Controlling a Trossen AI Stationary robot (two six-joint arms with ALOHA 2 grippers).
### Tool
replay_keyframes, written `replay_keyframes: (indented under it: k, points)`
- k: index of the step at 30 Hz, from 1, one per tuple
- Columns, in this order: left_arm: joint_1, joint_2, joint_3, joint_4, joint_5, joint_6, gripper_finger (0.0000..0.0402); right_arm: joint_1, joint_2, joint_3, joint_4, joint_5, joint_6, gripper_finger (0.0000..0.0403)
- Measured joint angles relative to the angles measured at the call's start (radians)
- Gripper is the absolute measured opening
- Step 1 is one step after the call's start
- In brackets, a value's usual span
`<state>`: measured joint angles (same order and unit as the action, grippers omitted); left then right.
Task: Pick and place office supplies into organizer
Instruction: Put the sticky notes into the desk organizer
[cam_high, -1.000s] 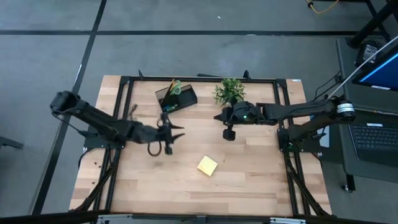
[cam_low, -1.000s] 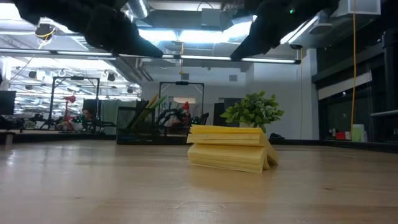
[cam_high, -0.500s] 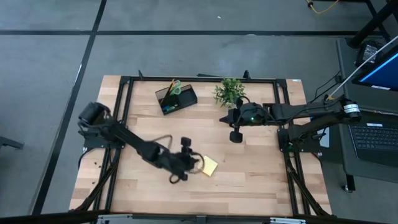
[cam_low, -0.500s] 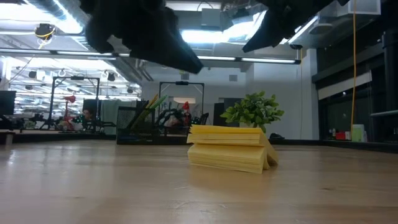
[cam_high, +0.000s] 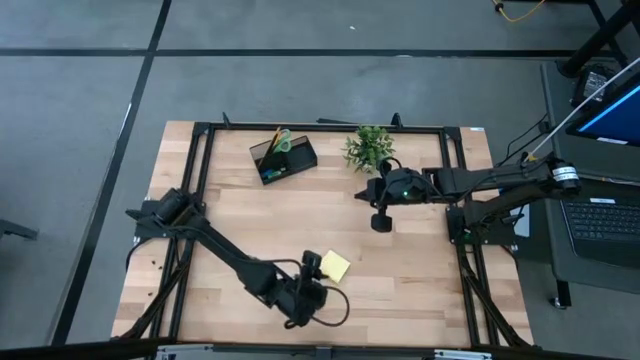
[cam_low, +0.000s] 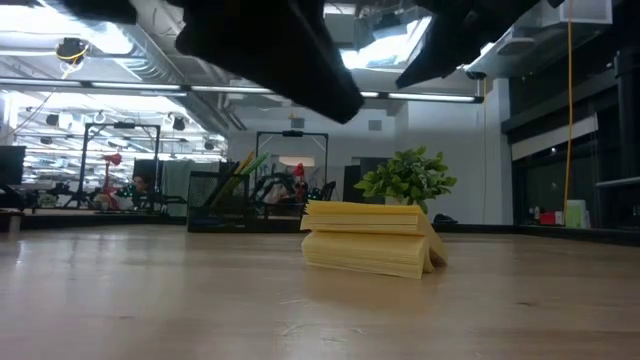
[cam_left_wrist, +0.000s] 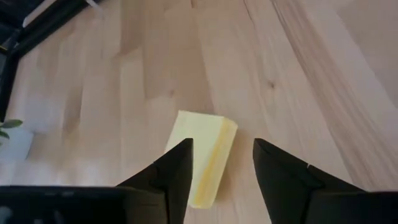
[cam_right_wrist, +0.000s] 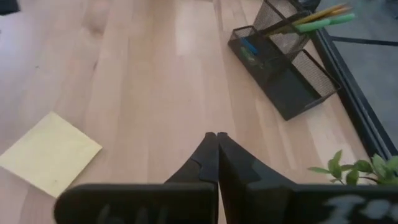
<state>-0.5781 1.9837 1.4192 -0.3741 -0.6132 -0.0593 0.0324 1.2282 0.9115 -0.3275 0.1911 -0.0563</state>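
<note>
Left end effector (cam_left_wrist: 221, 163) above sticky-note pad (cam_left_wrist: 200, 157)

From my low cam both arms are just dark blurs cut off at the top. The organizer (cam_low: 235, 200) is tiny back there, can't make out what's inside. On the left wrist cam the sticky-note pad (cam_left_wrist: 202, 155) is partly behind the fingers (cam_left_wrist: 171, 171).

Table (cam_high: 400, 290): pale wood planks, smooth, faintly glossy. Sticky-note pad (cam_left_wrist: 202, 155), on the table: matt yellow paper, stacked sheets. Organizer (cam_right_wrist: 283, 68), at the table's far edge: black wire mesh. Gripper fingers (cam_left_wrist: 283, 180): matt black plastic.
</note>
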Motion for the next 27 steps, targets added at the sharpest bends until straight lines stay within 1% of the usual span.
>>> replay_keyframes:
  k: [5, 8, 10, 15, 17, 18, 21, 25, 27]
  points:
    - [0.002, 0.033, 0.02, -0.007, -0.006, 0.018, 0.017, 0.039, 0.0, 0.0, -0.01, -0.001, 0.031, 0.0003]
    - [0.006, 0.072, 0.018, -0.006, 0.023, 0.021, 0.0171, 0.07, 0.0, 0.0, -0.023, -0.001, 0.05, 0.0003]
    - [0.006, 0.097, 0.018, -0.001, 0.018, 0.044, 0.0171, 0.091, 0.0, 0.0, -0.04, -0.001, 0.055, 0.0003]
    - [-0.006, 0.138, 0.018, 0.004, -0.154, 0.147, 0.0171, 0.138, 0.0, 0.0, -0.056, -0.001, 0.08, 0.0003]
    - [-0.008, 0.142, 0.018, 0.012, -0.181, 0.159, 0.0171, 0.155, 0.0, -0.001, -0.058, -0.001, 0.082, 0.0003]
    - [-0.006, 0.142, 0.018, 0.013, -0.174, 0.158, 0.0171, 0.161, 0.0, -0.001, -0.058, -0.001, 0.082, 0.0003]
    - [0.002, 0.143, 0.018, 0.011, -0.108, 0.141, 0.0171, 0.177, 0.0, -0.001, -0.058, 0.0, 0.083, 0.0003]
    - [0.008, 0.143, 0.018, 0.011, -0.132, 0.141, 0.0171, 0.188, 0.0, -0.001, -0.058, 0.0, 0.083, 0.0003]
    - [0.014, 0.143, 0.018, 0.006, -0.123, 0.149, 0.0171, 0.188, 0.0, -0.001, -0.058, 0.0, 0.084, 0.0003]
